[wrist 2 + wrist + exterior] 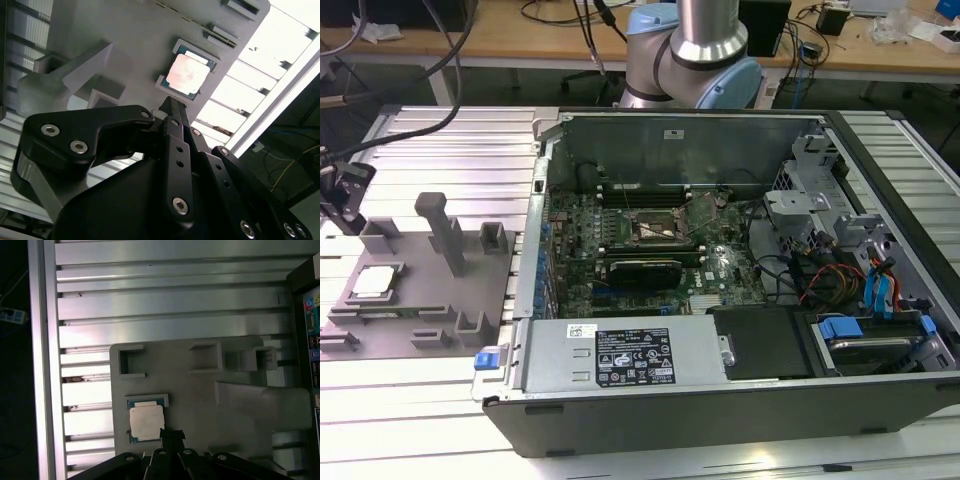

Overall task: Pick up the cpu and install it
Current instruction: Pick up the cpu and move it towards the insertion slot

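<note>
The cpu (375,282) is a small silvery square lying flat in a pocket of the grey fixture plate (420,300), at the exterior view's left. In both wrist views the cpu (187,75) (146,422) sits just beyond my black fingertips. My gripper (170,102) (169,432) hovers above the fixture, its fingers pressed together and holding nothing. In the exterior view its dark end (348,195) hangs at the left edge, over the fixture. The motherboard's socket (658,228) lies inside the open computer case (720,400).
Grey posts and blocks (442,230) rise from the fixture beside the cpu. The case holds a power supply (630,355), cables and drive bays (870,300). Ribbed aluminium table (450,140) surrounds both. The arm's base (695,60) stands behind the case.
</note>
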Robot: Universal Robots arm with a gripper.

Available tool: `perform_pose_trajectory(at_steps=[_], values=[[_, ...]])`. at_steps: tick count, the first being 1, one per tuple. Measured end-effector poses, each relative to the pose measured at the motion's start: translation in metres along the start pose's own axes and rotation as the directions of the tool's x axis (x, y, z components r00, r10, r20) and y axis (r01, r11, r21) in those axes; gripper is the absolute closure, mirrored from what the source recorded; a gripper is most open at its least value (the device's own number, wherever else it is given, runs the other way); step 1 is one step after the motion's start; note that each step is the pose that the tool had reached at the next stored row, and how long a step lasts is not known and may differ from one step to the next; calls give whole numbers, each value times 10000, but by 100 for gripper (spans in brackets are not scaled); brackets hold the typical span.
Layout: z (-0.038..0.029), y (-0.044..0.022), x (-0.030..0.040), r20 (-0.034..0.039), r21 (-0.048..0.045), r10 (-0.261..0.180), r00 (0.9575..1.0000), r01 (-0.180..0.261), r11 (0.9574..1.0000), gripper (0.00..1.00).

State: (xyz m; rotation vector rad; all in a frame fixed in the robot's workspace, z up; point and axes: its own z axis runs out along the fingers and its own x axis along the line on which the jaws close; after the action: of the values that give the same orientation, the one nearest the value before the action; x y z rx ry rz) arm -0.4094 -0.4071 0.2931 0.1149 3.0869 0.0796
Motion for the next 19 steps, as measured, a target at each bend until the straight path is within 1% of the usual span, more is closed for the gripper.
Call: perform_pose_trajectory(at_steps=[6, 8, 11, 14, 15, 17, 19], values=[[76, -31, 25, -1, 0, 0, 10000, 0, 10000, 89], [124, -59, 32, 0, -1, 1, 10000, -1, 10000, 89], [167, -86, 32, -1, 0, 1, 10000, -1, 10000, 89], [205, -99, 34, -11, 24, 2, 10000, -2, 10000, 89], [216, -103, 34, -20, 50, 0, 10000, 0, 10000, 89], [230, -105, 34, -49, 202, -6, 10000, 7, 9998, 89], [250, -107, 35, -70, 312, -11, 10000, 13, 9995, 89]])
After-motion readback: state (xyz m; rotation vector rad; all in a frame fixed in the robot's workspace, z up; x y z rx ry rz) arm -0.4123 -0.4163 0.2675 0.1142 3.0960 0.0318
